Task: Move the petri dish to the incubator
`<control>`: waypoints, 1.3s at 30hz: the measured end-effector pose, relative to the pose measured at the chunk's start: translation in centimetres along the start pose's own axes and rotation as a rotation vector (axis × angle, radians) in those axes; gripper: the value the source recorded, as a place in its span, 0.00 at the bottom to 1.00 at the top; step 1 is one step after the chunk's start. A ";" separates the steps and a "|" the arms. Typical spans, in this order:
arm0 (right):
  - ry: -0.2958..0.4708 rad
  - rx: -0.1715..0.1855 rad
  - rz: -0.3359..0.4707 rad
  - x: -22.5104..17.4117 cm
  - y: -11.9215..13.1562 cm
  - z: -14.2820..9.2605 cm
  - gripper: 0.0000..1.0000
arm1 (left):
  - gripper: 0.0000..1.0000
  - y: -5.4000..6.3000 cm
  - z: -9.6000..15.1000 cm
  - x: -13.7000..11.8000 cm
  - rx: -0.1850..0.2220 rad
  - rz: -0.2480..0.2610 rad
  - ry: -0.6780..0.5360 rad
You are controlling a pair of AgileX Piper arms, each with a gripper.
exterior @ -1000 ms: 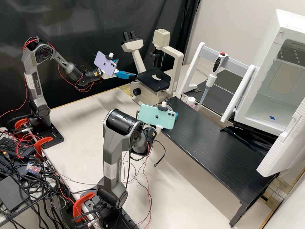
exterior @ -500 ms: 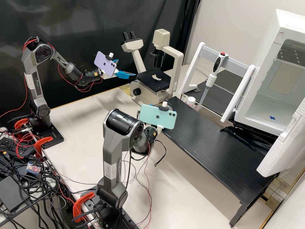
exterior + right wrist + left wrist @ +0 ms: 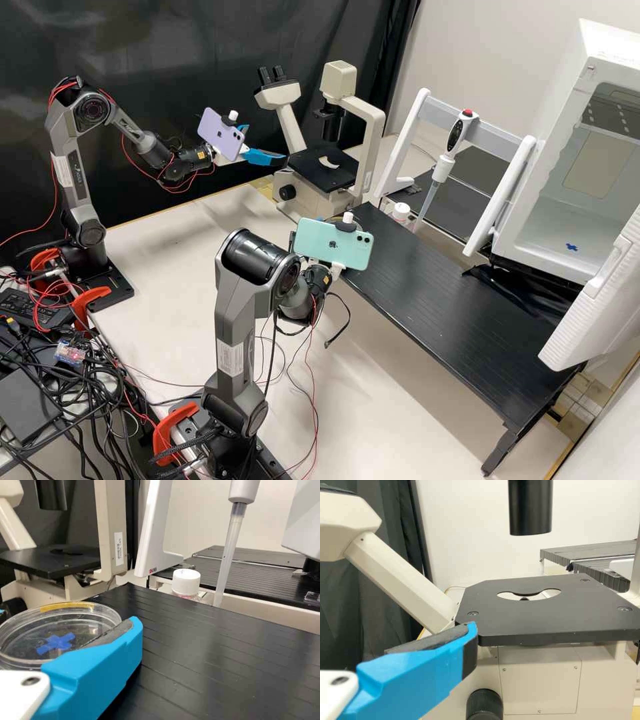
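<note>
Holding the petri dish by its side wall in the closed jaws of the right gripper, near the end of the counter closest to the microscope. Gripped there presumably to spare the flat faces, and kept roughly level to avoid spilling; cannot tell whether filled. Spreading the left gripper jaws wide, with nothing between them, beside the microscope, probably to leave the working arm room. Left open at the incubator, with its door swung out, likely for direct entry; marked inside in blue, perhaps to show where to set down. Seems early in the transfer. Carry along the counter next, steering clear of the pipette and white-capped bottle, then lower gently.
</note>
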 end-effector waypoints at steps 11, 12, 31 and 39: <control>-0.143 0.049 0.189 -2.0 6.6 4.4 0.00 | 1.00 0.0 0.0 0.0 0.000 0.000 0.000; -0.160 0.069 0.223 -2.3 7.5 5.0 0.00 | 1.00 0.0 0.0 0.0 0.000 0.000 0.000; -0.350 0.082 0.537 -1.0 22.1 12.2 0.00 | 1.00 0.0 0.0 0.0 0.000 0.000 0.000; -0.424 0.090 0.566 1.8 26.5 14.3 0.00 | 1.00 0.0 0.0 0.0 0.000 0.000 0.000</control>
